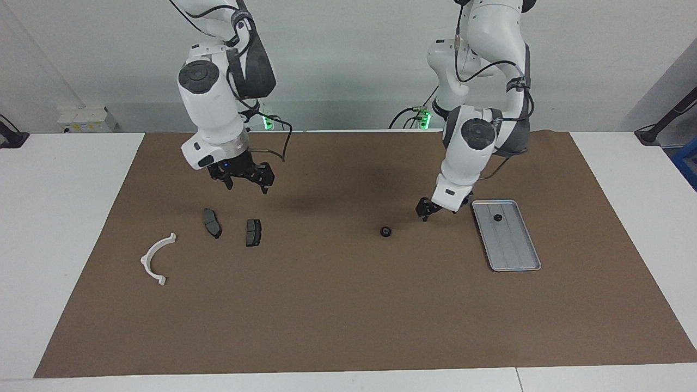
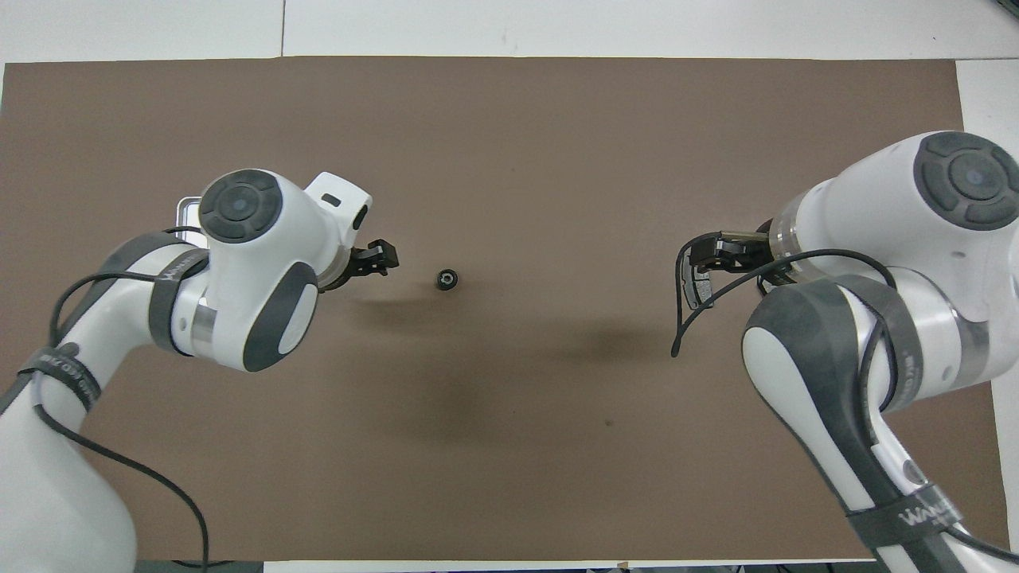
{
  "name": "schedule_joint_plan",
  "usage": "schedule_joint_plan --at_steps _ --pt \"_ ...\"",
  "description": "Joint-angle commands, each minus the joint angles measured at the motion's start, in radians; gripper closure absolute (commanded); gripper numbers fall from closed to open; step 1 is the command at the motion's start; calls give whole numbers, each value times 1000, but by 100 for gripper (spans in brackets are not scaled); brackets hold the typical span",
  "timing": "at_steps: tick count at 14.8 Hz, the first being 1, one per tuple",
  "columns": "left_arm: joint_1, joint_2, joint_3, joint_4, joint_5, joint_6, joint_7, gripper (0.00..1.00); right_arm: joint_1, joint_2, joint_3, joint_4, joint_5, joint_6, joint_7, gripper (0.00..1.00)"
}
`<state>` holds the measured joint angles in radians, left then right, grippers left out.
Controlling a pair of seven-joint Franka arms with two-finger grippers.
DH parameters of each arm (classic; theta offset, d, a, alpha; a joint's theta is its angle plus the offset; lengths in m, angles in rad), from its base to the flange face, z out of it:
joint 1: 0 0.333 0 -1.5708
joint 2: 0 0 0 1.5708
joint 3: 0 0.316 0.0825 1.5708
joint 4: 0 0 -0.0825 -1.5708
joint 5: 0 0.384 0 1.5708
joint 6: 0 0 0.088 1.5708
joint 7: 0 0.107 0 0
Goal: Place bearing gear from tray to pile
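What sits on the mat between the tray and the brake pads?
One small black bearing gear, lying alone on the brown mat, between the tray and the brake pads. Facing view shows it best.

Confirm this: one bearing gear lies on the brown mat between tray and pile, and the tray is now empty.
Not quite. The facing view shows a second bearing gear in the tray. The rest holds: one bearing gear lies on the brown mat between tray and pile.
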<state>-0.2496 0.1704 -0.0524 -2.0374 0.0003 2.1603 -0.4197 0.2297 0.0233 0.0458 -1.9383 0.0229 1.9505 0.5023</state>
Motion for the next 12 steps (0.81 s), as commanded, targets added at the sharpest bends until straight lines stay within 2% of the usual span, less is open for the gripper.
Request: schedule_joint_plan --at_steps 1,5,7,10,12 --pt "99 -31 -9 -53 -2 7 210 0 89 69 0 41 17 47 157 0" --pt "255 -28 -11 -58 -2 39 455 0 206 203 0 168 5 42 335 0" --pt "277 -28 -11 -81 -2 76 479 11 259 288 -1 254 2 41 396 0" --pt "299 -23 -9 -122 -2 130 486 17 315 397 -3 367 -32 27 464 0" --pt "299 -26 -9 -144 -2 138 480 19 355 515 -1 493 -75 -22 548 0"
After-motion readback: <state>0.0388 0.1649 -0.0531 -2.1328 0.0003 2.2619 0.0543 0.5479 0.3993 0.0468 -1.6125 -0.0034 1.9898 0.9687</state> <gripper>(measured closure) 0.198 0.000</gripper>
